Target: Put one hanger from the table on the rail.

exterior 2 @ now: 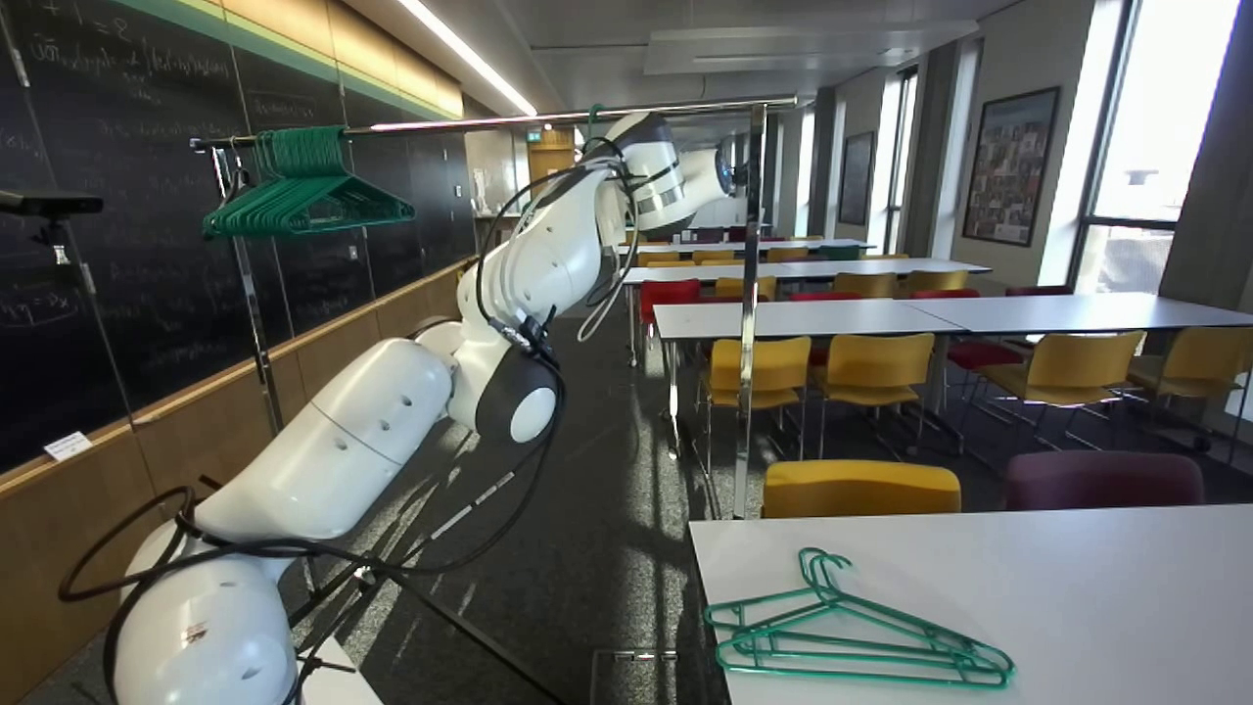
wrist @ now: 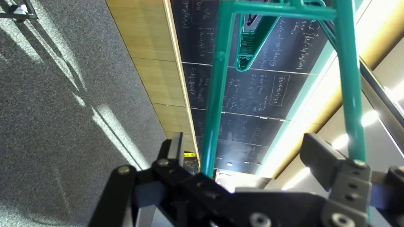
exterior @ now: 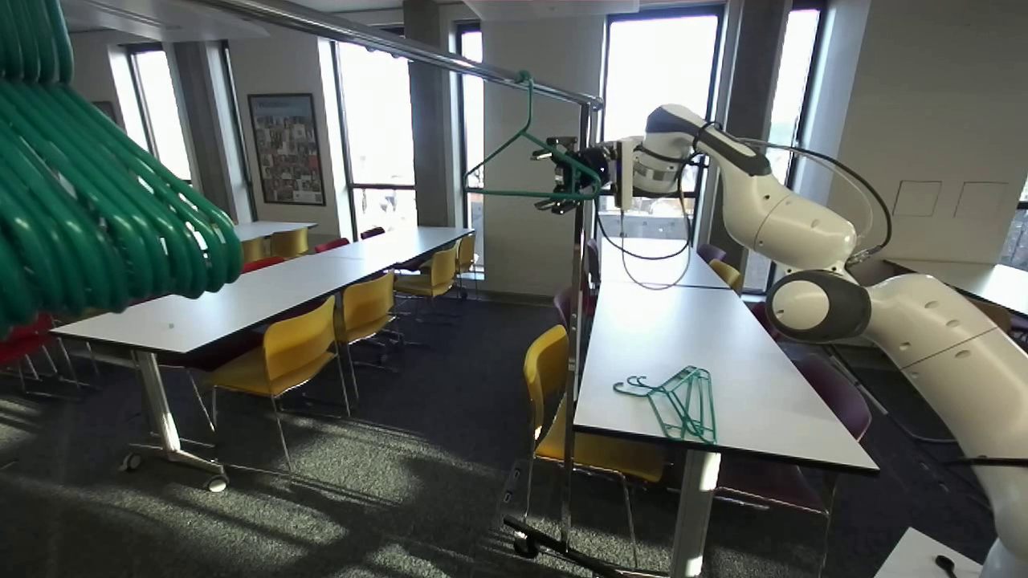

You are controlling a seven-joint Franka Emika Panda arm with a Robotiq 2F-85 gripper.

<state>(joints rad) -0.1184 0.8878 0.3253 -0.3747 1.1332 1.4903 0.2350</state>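
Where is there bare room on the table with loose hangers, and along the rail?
The table is bare from the loose hangers back to the seam and across toward the purple chair. The rail is bare between the hanger bunch and the single hung hanger. Crowded: that hanger's end, with the open gripper close by.

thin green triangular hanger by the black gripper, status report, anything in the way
Black two-fingered gripper: jaws wide apart. Thin green triangular hanger: hooked on shiny grey metal rail. Hanger corner overlaps gripper, contact unclear; could snag backing out.
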